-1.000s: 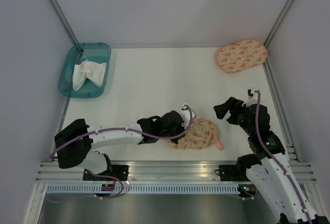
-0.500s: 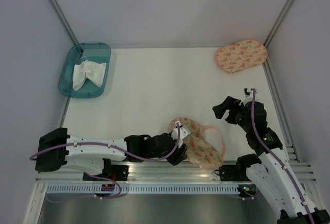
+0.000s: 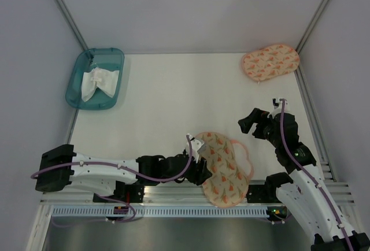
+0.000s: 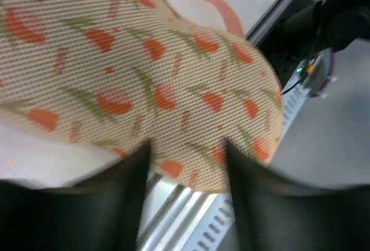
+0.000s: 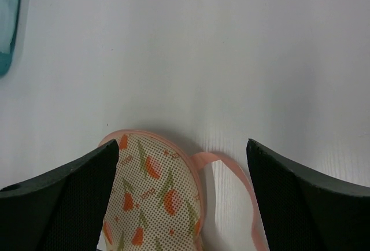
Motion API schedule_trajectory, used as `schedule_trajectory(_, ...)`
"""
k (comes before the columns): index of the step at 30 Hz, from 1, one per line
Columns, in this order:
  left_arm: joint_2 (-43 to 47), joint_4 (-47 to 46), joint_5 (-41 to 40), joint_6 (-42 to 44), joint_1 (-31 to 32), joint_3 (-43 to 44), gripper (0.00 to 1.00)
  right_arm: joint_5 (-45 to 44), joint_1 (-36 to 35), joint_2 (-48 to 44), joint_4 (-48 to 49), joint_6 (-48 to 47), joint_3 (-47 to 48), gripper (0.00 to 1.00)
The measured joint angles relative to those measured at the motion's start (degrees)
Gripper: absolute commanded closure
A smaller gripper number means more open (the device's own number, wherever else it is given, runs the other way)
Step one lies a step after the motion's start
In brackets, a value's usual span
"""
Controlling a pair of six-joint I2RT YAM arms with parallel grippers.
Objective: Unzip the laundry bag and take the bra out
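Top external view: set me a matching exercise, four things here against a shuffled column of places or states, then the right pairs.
1. laundry bag
2. second peach pouch
3. white cloth
4. right gripper

A. inside the teal bin, far left
B. fingers open, holding nothing
C. lying at the far right corner
D. at the near edge, next to the open left gripper

Pairs: 1-D, 2-C, 3-A, 4-B.
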State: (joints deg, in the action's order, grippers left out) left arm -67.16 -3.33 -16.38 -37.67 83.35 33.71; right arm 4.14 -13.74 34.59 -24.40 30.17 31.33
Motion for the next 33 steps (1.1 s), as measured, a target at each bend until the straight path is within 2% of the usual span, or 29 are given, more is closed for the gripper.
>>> schedule_trajectory(2, -1.9, -3.4, 0.7, -1.6, -0.1, -0.1, 0.82, 0.2, 0.0, -0.1, 0.0, 0.0, 0.0, 0.1)
schedule_trajectory(3, -3.0, -5.8, 1.9, -2.1, -0.2, -0.2, 0.95, 0.4, 0.0, -0.2, 0.1, 0.0, 0.0, 0.13)
schedule_trajectory(4, -4.2, -8.7, 3.3, -2.8, -0.3, -0.4, 0.98, 0.6, 0.0, -0.2, 0.2, -0.1, 0.0, 0.16)
schedule_trajectory(10, -15.0, -29.1, 16.3, -6.3, -2.4, -0.7, 0.98, 2.6, 0.0, 0.3, 0.4, -0.1, 0.0, 0.18)
schedule_trajectory(16, -27.6, -39.3, 22.8, -12.6, -5.8, -1.8, 0.98, 3.4, 0.0, 0.5, 0.3, -0.4, 0.0, 0.18)
schedule_trajectory(24, -32.9, -43.9, 23.3, -17.0, -14.1, -5.6, 0.98, 3.5, 0.0, 0.3, 0.0, -1.0, 0.0, 0.17)
schedule_trajectory(29, -35.0, -45.0, 25.3, -17.0, -23.9, -4.0, 0.98, 3.8, 0.0, 0.3, 0.0, -1.1, 0.0, 0.15)
schedule_trajectory(33, -38.4, -43.6, 26.1, -16.8, -31.7, 1.0, 0.98, 4.3, 0.0, 0.3, 0.1, -1.0, -0.1, 0.14)
